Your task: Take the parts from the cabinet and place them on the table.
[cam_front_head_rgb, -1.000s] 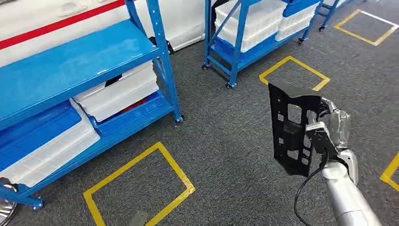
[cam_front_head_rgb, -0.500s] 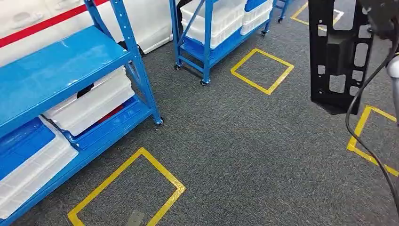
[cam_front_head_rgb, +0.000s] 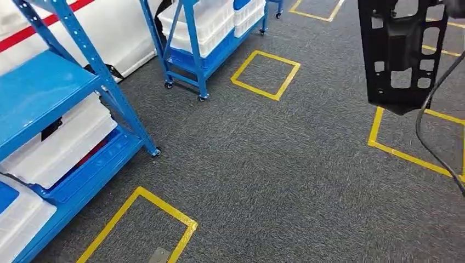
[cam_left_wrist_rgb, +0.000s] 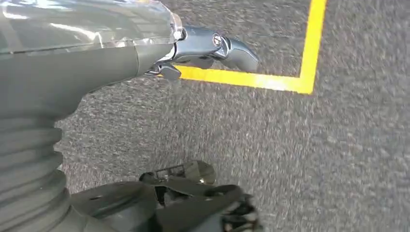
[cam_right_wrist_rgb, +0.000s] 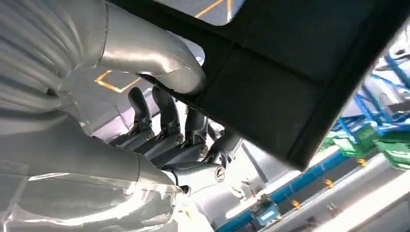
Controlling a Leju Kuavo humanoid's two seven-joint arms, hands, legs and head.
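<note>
Right hand (cam_right_wrist_rgb: 164, 130) grips the black perforated part (cam_front_head_rgb: 396, 52) — raised well right of the blue rack (cam_front_head_rgb: 71, 109); left hand (cam_left_wrist_rgb: 159, 63) hangs, fingers spread, holding nothing.

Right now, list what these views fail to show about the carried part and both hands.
- Black part: its top is cut off by the head view's upper edge.
- Right hand: its grip is partly hidden behind the part in the right wrist view.
- Left hand: the fingers are mostly hidden by the wrist cover, so their state is unclear.
</note>
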